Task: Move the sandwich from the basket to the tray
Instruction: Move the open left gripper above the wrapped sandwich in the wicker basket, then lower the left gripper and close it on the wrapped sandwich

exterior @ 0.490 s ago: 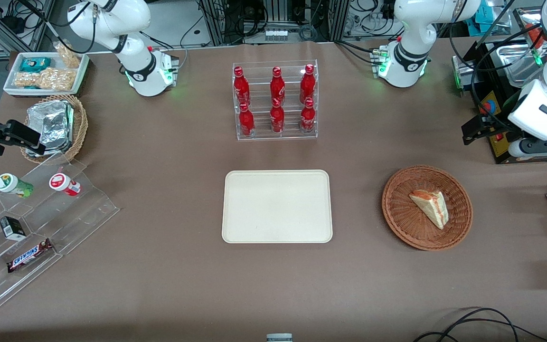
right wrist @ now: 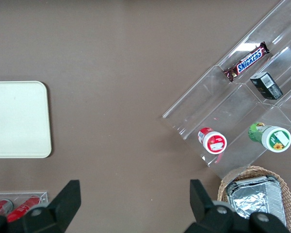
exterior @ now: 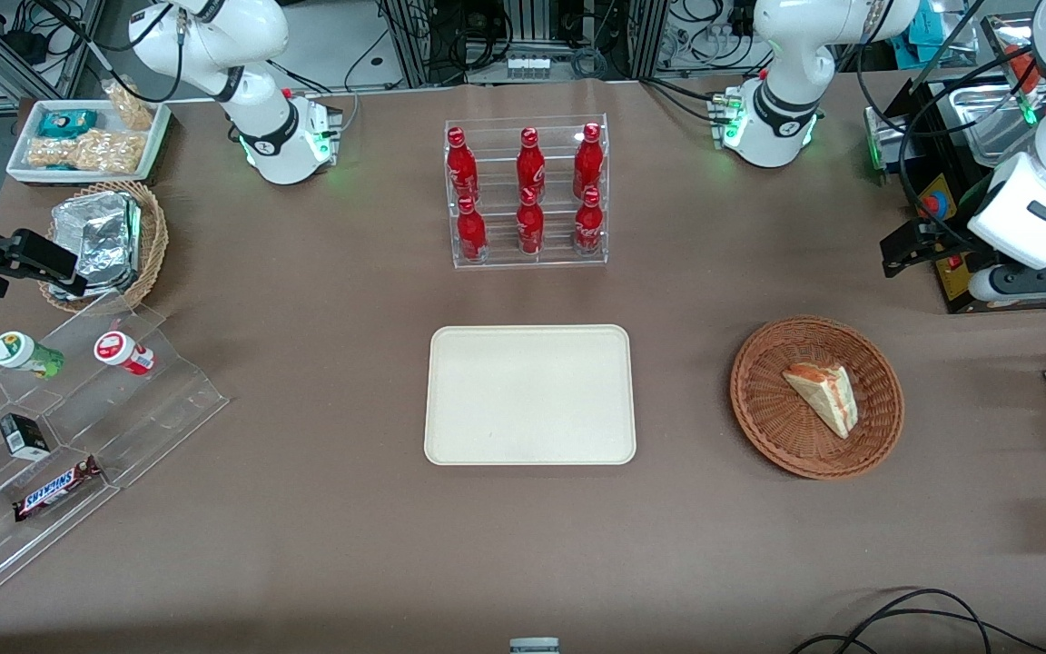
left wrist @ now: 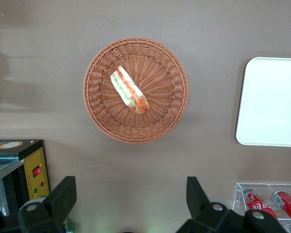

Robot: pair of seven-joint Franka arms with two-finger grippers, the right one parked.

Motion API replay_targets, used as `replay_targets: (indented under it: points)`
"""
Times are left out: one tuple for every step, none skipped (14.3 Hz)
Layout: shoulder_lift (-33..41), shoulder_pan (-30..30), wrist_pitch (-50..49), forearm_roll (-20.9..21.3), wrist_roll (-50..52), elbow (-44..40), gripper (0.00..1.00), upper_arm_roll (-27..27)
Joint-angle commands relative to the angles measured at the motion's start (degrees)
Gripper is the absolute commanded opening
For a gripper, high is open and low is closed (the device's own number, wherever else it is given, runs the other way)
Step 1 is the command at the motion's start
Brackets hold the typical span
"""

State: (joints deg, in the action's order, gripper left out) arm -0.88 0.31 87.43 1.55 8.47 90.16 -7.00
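The sandwich [exterior: 823, 396], a wrapped triangular wedge with red and green filling, lies in the round reddish-brown wicker basket [exterior: 759, 413] toward the working arm's end of the table. Both also show in the left wrist view: sandwich [left wrist: 129, 90], basket [left wrist: 169, 111]. The cream tray [exterior: 529, 395] lies flat at the table's middle with nothing on it; it also shows in the left wrist view [left wrist: 274, 102]. My left gripper [left wrist: 131, 182] is open and empty, high above bare table, farther from the front camera than the basket. Its white hand [exterior: 1030, 218] shows in the front view.
A clear rack of red bottles [exterior: 527, 191] stands farther from the front camera than the tray. A black box with a red button [left wrist: 31, 172] sits near the gripper. A tan basket of foil packs [exterior: 101, 241] and a clear stepped shelf [exterior: 78, 427] lie toward the parked arm's end.
The working arm's hand has not moved. The sandwich, basket and tray have not moved.
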Motion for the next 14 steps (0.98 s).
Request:
replay_targets:
  points:
    - [0.01, 0.66, -0.6, -0.05, -0.91, -0.07, 1.0, -0.73]
    - [-0.08, 0.66, -0.6, 0.03, -0.83, 0.27, 1.0, -0.73]
    - [-0.34, 0.66, -0.6, 0.12, -0.65, 1.5, 1.0, -0.73]
    - [-0.52, 0.66, -0.51, 0.3, -0.65, 2.9, 1.0, -0.73]
    - [-0.78, 0.66, 0.28, 0.82, -0.65, 5.26, 1.0, -0.73]
    - [-1.48, 0.66, 1.68, 0.91, -0.56, 7.11, 1.0, -0.65]
    - [-2.53, 0.75, 3.69, 0.91, -0.3, 9.48, 1.0, -0.65]
    - [-3.33, 0.83, 7.1, 0.91, -0.21, 11.94, 1.0, -0.65]
    - [-4.12, 0.92, 11.4, 0.91, -0.21, 14.93, 1.0, -0.56]
    - [-4.73, 1.1, 16.49, 0.91, -0.12, 17.83, 1.0, -0.47]
    - [-5.26, 1.27, 20.46, 1.0, -0.12, 20.29, 1.0, -0.47]
    - [-5.62, 1.36, 24.67, 1.0, -0.12, 22.75, 1.0, -0.3]
    - [-6.32, 1.45, 29.59, 0.91, 0.05, 25.39, 1.0, 0.14]
    - [-7.02, 1.45, 32.94, 0.91, 1.71, 26.63, 1.0, 0.84]
